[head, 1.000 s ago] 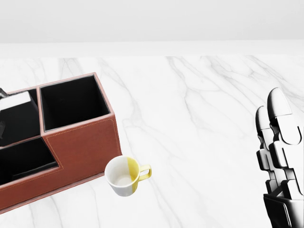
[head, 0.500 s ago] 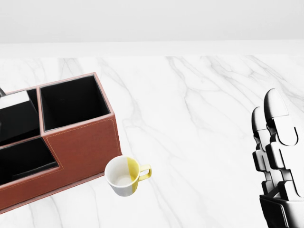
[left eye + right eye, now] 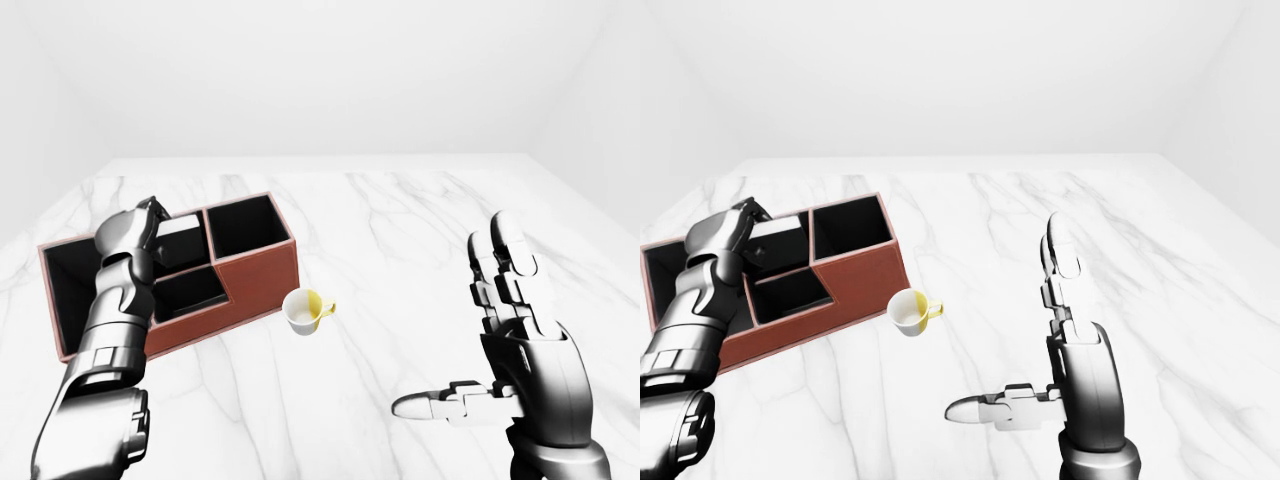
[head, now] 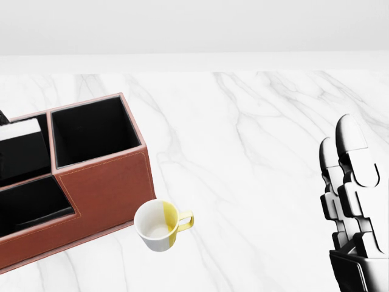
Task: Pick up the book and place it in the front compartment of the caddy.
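left hand clenched on book over caddy; stiff, light, held by edge. right hand released.

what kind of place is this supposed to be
Most likely a bare simulated tabletop test scene, not a real room. A white marble surface runs out to plain white walls, and it holds only a brown leather-look caddy and a white-and-yellow mug. Both robot hands hang over it.
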Motion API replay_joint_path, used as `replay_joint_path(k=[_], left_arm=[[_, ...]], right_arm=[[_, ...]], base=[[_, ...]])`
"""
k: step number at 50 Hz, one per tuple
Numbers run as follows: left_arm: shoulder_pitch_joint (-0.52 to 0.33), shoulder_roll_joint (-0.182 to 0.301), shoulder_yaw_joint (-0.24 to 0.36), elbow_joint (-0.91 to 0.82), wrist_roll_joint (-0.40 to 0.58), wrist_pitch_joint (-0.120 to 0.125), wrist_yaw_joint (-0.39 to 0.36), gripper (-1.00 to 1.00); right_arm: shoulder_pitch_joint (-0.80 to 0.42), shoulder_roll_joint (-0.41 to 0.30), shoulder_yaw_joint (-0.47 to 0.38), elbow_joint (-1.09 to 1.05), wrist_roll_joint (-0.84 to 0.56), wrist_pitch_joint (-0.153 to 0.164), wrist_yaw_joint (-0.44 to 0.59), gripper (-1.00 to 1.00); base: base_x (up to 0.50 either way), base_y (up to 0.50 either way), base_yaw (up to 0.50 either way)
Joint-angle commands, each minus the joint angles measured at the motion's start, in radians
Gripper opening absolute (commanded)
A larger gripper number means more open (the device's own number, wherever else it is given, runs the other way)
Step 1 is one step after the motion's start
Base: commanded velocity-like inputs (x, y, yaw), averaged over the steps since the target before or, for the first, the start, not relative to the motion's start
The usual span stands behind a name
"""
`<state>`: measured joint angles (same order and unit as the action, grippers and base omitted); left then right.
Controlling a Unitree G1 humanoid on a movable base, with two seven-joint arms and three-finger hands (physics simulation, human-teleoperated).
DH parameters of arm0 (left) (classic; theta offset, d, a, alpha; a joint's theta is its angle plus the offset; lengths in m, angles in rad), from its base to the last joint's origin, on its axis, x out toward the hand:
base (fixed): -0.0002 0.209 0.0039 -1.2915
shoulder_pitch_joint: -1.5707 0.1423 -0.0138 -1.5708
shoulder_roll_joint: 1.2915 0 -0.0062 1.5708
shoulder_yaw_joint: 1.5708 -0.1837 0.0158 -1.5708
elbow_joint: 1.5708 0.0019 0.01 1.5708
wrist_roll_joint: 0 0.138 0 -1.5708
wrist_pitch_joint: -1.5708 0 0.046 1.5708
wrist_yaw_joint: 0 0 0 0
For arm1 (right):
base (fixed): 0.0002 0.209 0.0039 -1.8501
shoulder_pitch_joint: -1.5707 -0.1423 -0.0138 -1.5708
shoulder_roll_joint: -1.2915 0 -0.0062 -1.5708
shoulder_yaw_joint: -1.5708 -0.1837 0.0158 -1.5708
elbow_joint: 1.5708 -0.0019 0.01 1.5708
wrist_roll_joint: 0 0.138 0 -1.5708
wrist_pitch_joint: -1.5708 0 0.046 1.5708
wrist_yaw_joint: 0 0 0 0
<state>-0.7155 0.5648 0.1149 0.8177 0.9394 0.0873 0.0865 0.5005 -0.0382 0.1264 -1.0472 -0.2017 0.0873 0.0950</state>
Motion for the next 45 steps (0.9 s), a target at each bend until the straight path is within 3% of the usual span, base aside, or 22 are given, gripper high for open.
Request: replay_joint_path(k=[1, 20, 21, 22, 23, 29, 33, 38, 43, 45], left_arm=[[-0.061, -0.009, -0.047, 0.253, 0.049, 0.0, 0.134, -0.94], [-0.063, -0.03, -0.066, 0.329, 0.013, 0.0, 0.186, -0.91], [-0.064, -0.033, -0.064, 0.339, 0.01, 0.0, 0.203, -0.76], [-0.066, -0.032, -0.065, 0.344, 0.009, 0.0, 0.214, 0.23], [-0.072, -0.027, -0.062, 0.334, 0.004, 0.0, 0.207, 1.0], [-0.04, 0.006, -0.036, 0.202, -0.008, 0.0, 0.176, 1.0], [-0.014, 0.033, 0.022, 0.021, -0.024, 0.0, 0.133, 1.0], [0.055, 0.074, 0.105, -0.37, 0.004, 0.0, -0.012, 1.0], [0.028, 0.1, 0.159, -0.519, -0.003, 0.0, -0.059, 1.0], [0.029, 0.119, 0.187, -0.632, -0.018, 0.0, -0.124, 1.0]], right_arm=[[-0.039, 0.012, -0.048, 0.051, 0.041, 0.0, 0.008, 1.0], [-0.042, 0.013, -0.044, 0.045, 0.027, 0.0, 0.015, 1.0], [-0.046, 0.013, -0.039, 0.04, 0.021, 0.0, 0.014, 1.0], [-0.047, 0.012, -0.038, 0.04, 0.021, 0.0, 0.012, 1.0], [-0.047, 0.012, -0.038, 0.039, 0.02, 0.0, 0.012, 1.0], [-0.042, 0.009, -0.033, 0.054, 0.025, 0.0, 0.004, 1.0], [-0.046, 0.006, -0.022, 0.061, 0.022, 0.0, -0.002, 1.0], [-0.039, -0.001, -0.009, 0.073, 0.029, 0.0, -0.016, 1.0], [-0.044, -0.007, -0.004, 0.071, 0.031, 0.0, -0.022, 1.0], [-0.043, -0.008, -0.005, 0.066, 0.032, 0.0, -0.023, 1.0]], base=[[0.0, 0.0, 0.0], [0.0, 0.0, 0.0], [0.0, 0.0, 0.0], [0.0, 0.0, 0.0], [0.0, 0.0, 0.0], [0.0, 0.0, 0.0], [0.0, 0.0, 0.0], [0.0, 0.0, 0.0], [0.0, 0.0, 0.0], [0.0, 0.0, 0.0]])
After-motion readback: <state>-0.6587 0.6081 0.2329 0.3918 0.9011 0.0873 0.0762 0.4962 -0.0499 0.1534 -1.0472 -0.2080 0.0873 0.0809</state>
